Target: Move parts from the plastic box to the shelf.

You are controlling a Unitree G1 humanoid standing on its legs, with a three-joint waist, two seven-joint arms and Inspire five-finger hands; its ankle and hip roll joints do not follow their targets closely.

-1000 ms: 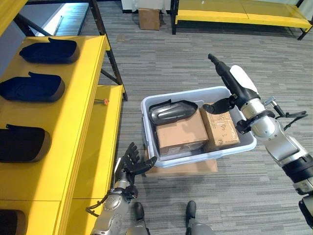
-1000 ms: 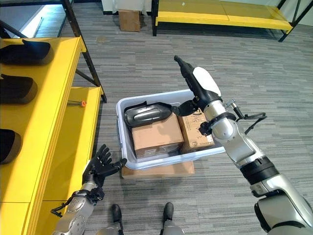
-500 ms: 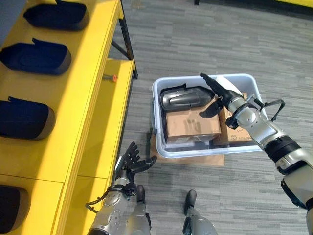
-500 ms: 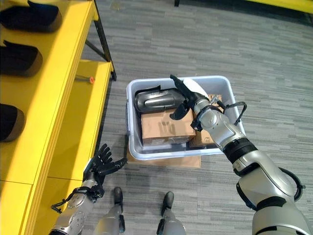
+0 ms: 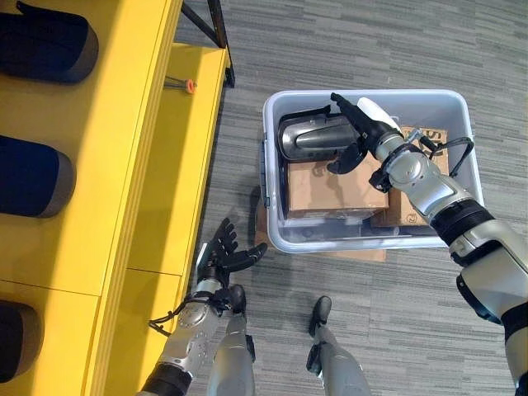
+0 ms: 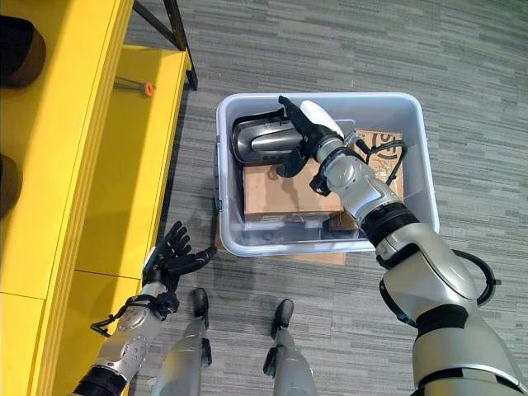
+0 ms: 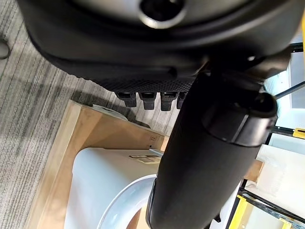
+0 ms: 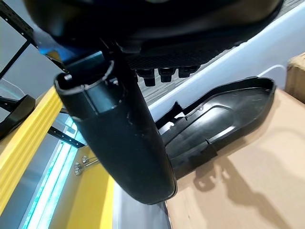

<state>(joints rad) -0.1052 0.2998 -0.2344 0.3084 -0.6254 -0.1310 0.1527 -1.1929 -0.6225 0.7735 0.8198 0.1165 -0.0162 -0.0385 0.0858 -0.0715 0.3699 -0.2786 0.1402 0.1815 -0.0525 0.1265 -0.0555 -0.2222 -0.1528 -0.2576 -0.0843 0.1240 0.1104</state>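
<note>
A pale plastic box [image 5: 429,95] stands on the floor beside the yellow shelf [image 5: 124,124]. At its back left corner lies a dark moulded part [image 5: 307,139], seen close up in the right wrist view as a black shell [image 8: 219,119]. My right hand [image 5: 356,132] is open just over the part's right end, fingers stretched across it and thumb [image 8: 124,138] spread towards the cardboard carton [image 5: 334,188] below. My left hand [image 5: 221,257] hangs open low down by the shelf's lower board, holding nothing.
A second carton [image 5: 422,136] fills the box's right side. Flat cardboard [image 7: 95,133] lies under the box. Three dark parts [image 5: 41,33] [image 5: 29,175] [image 5: 12,351] sit along the shelf's top board. A small orange-tipped tool [image 5: 186,83] rests on the lower board.
The view has tipped further down. My right hand came down from above the box's far rim to the dark part inside. The left hand stayed open but moved lower.
</note>
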